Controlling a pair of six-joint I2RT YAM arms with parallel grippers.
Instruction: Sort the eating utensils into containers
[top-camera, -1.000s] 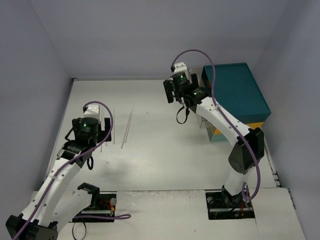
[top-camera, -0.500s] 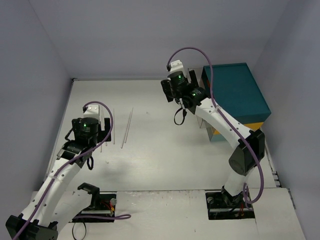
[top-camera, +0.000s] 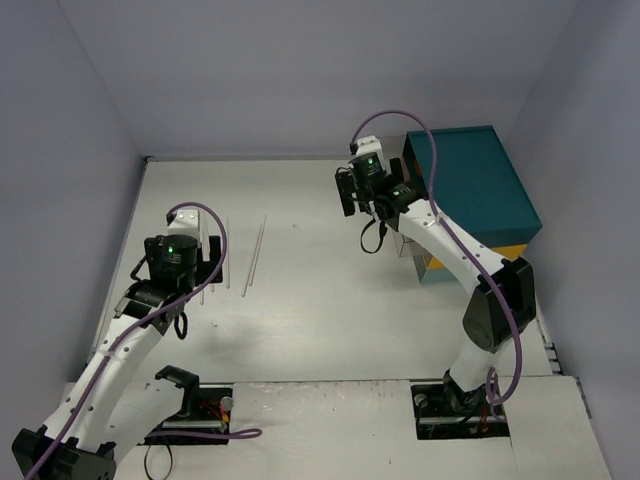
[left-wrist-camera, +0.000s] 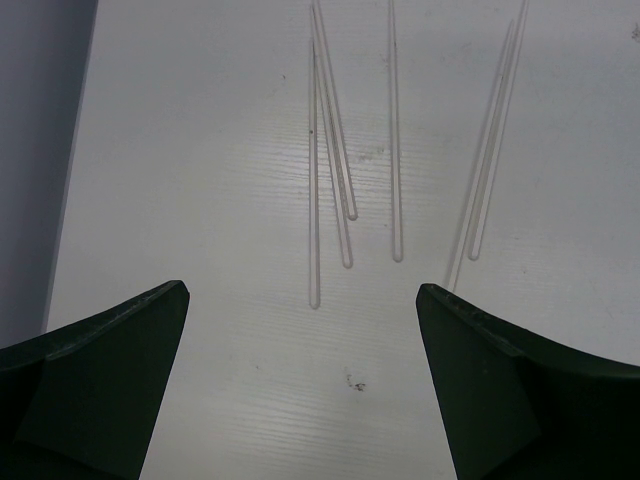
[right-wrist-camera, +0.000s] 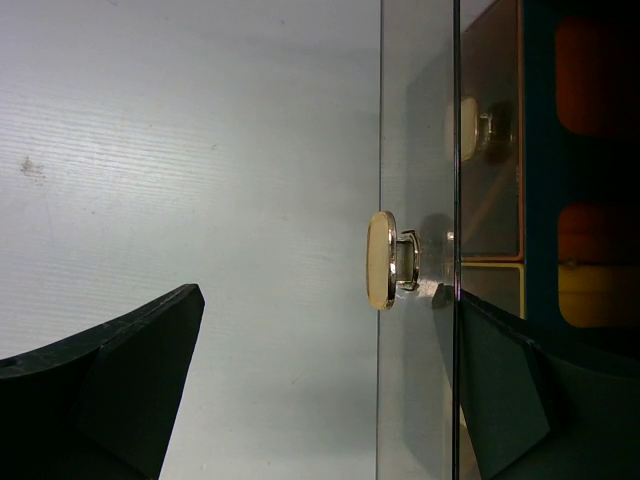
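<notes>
A white table (top-camera: 320, 300) is seen from above, with two robot arms mounted at its near edge.

The left arm leans over the left part of the table. The left gripper (left-wrist-camera: 302, 292) is wide open and holds nothing, its two dark fingers (left-wrist-camera: 110, 370) spread far apart above the tabletop. Just beyond it lie several thin clear sticks (left-wrist-camera: 396, 150), the slim utensils. They lie flat and run from near to far. The leftmost ones overlap at a slight angle, one lies alone in the middle, and two lie close together at the right. The fingers touch none of them.

The right arm stretches toward the far right. A large teal chest (top-camera: 480, 185) with a yellow band stands there. The right gripper (right-wrist-camera: 328, 296) is also wide open and empty. Its wrist camera faces the see-through front of a clear drawer (right-wrist-camera: 418, 120), which stands against the left side of the chest. A small gold knob (right-wrist-camera: 382, 260) sticks out from the drawer front. The knob sits in the gap between the spread fingers, closer to one of them, with neither touching it. Orange and yellow patches show dimly through the clear panel.
</notes>
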